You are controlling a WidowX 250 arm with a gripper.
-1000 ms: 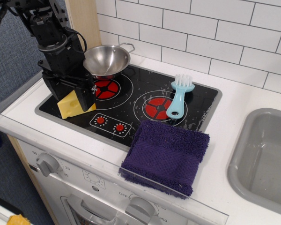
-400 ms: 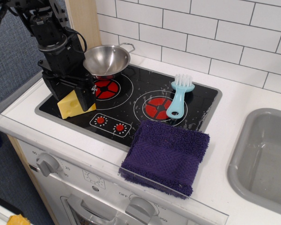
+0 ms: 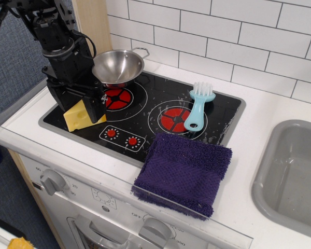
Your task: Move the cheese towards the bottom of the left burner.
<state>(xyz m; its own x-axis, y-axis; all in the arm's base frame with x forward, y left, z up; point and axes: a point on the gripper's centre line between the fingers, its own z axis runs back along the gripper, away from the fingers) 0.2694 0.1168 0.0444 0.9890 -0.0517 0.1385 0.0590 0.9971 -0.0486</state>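
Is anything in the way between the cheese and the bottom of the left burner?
Nothing visible is. The cheese sits at the hand, on the front-left corner of the cooktop, right beside the left burner. The steel bowl sits at the burner's back edge, away from the front.

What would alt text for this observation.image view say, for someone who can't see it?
A black robot gripper stands over a yellow cheese wedge at the front left corner of a toy cooktop, beside the left burner. A steel bowl, blue brush and purple cloth sit nearby.
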